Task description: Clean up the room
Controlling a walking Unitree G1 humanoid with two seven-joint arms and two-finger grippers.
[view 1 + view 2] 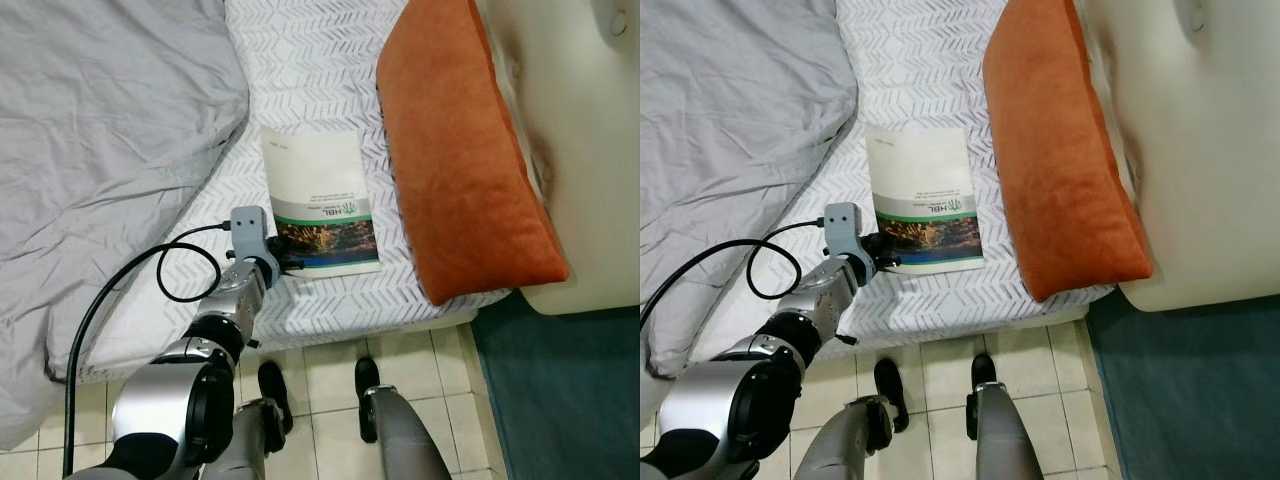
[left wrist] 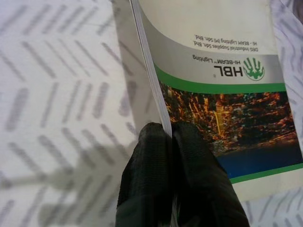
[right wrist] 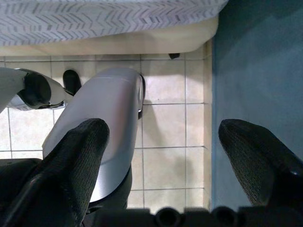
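On the bed [image 1: 300, 60], the booklet [image 1: 318, 200] lies in a lane of bare patterned sheet. A heaped grey duvet [image 1: 100, 130] walls the robot's left, the orange pillow [image 1: 455, 150] the right. Open sheet continues beyond the booklet's far edge.

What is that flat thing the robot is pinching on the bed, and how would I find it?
Look at the bed with the white zigzag sheet, between the grey blanket and the long orange pillow. The catalogue lies there, near the bed's edge, with the left gripper shut on its corner. It is the only printed thing: cream cover, green stripe, city-lights photo.
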